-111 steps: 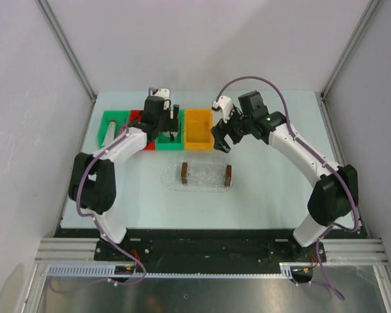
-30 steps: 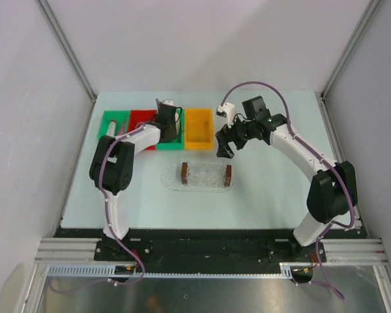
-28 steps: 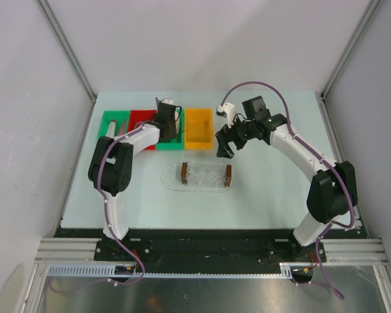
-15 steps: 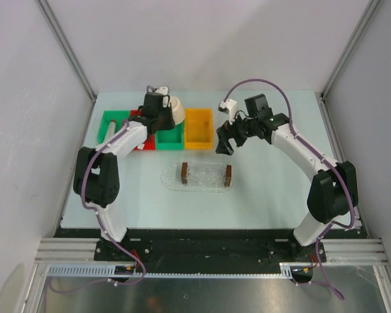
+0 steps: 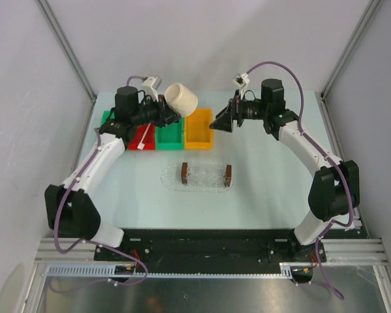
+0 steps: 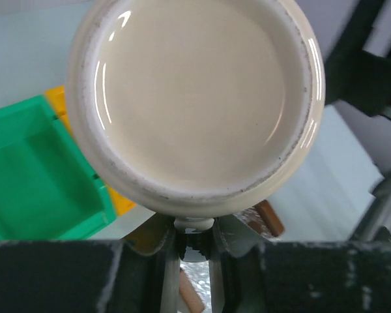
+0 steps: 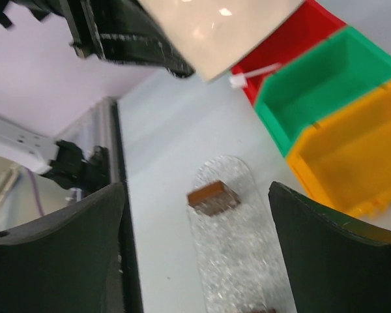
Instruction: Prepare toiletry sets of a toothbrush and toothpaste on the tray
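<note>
My left gripper (image 6: 195, 229) is shut on the small handle of a cream cup (image 6: 195, 98) (image 5: 181, 99), held high over the bins, its base facing the wrist camera. The right gripper (image 5: 221, 122) hangs open in the air beside the cup, jaws wide with nothing between them (image 7: 195, 254). Below lies the clear tray (image 5: 206, 174) with a brown block (image 5: 184, 171) at each short end. A slim white toothbrush (image 5: 144, 143) pokes out of the red bin (image 5: 142, 135); its tip (image 7: 254, 73) also appears in the right wrist view. The toothpaste is out of view.
A row of bins stands at the back: green (image 5: 108, 119), red, green (image 5: 169, 135) and orange (image 5: 198, 129). The tray is oval, clear and textured. Grey walls close in on both sides.
The left arm has lifted the cup up out of the bin row. The right gripper has risen and turned toward the cup, staying open.
</note>
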Robot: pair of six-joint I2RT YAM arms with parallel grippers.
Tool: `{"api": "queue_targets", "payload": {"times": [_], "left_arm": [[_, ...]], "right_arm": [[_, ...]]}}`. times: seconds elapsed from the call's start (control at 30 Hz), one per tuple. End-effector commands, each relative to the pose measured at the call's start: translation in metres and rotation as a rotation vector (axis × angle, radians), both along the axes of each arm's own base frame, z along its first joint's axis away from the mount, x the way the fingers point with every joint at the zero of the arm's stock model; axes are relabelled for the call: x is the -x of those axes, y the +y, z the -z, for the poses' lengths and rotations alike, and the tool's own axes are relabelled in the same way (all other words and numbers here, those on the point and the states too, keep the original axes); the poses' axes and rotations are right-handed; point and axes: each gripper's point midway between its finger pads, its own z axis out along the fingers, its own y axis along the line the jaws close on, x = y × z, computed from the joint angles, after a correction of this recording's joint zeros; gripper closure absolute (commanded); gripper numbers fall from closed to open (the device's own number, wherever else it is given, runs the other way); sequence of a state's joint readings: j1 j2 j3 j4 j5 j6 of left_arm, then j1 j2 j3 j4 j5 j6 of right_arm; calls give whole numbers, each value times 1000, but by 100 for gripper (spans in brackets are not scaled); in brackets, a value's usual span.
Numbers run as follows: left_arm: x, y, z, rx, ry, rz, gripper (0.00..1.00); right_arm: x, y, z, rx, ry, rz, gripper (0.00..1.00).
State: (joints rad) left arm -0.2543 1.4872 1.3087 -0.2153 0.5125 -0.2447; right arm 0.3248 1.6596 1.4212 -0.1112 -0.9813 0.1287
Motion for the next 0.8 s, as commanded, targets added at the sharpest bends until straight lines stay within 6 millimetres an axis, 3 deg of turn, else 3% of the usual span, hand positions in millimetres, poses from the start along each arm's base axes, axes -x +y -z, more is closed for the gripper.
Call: {"api": "queue_targets", "payload": {"times": [0.0,0.17,0.3,0.5,0.77], "left_arm": [[38,-22,-63,156,-146,188,100],[59,-31,-80,222,-181,258,100],[74,-41,-83,269,-183,320,100],[83,-51,-88,300,-201,347,100],[83,-53,-91,338,-201,322,100]], "right_arm": [[14,20,-52,-179,-19,-129,2],[20,32,-69,-241,-19,-168,2],[23,39,-80,-287,-40,-195,3],[29,50,-81,-307,-18,-220,7],[42,65,-81,-326,19,-273,21]]}}
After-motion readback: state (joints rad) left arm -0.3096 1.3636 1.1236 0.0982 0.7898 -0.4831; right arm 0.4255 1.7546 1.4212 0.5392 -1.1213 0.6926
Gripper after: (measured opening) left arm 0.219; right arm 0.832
